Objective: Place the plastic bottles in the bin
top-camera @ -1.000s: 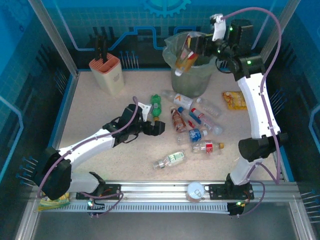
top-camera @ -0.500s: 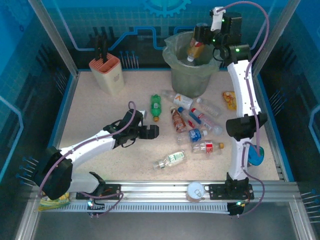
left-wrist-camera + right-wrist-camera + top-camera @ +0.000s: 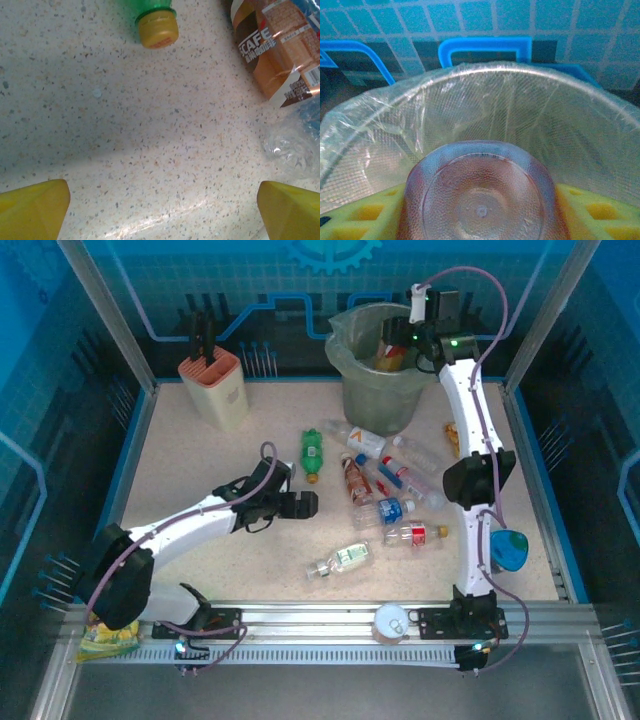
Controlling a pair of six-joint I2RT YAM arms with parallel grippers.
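Bottles point(image 3: 392, 510) are lying scattered across the speckled tabletop point(image 3: 200, 470), near one another and some right by the foot of the bin point(image 3: 375, 400). The right fingers point(image 3: 365, 215) are gripping an amber bottle point(image 3: 480, 200) by its lower body, and its embossed round base is facing the wrist camera between the two yellow fingers. Directly beyond those fingers the bin's bag-lined rim is curving around the far side of the held bottle. Seen from above, that bottle is hanging over the bin's mouth. The left fingers point(image 3: 32, 207) are standing wide apart, gripping nothing, over a bare patch of tabletop. Ahead of them, toward their left side, a green bottle point(image 3: 155, 25) is lying with its yellow-orange cap pointing back at them. Ahead on their right side a brown-labelled bottle point(image 3: 280, 50) is lying, and a clear crumpled bottle point(image 3: 295, 145) is sitting just beyond the right-hand fingertip.
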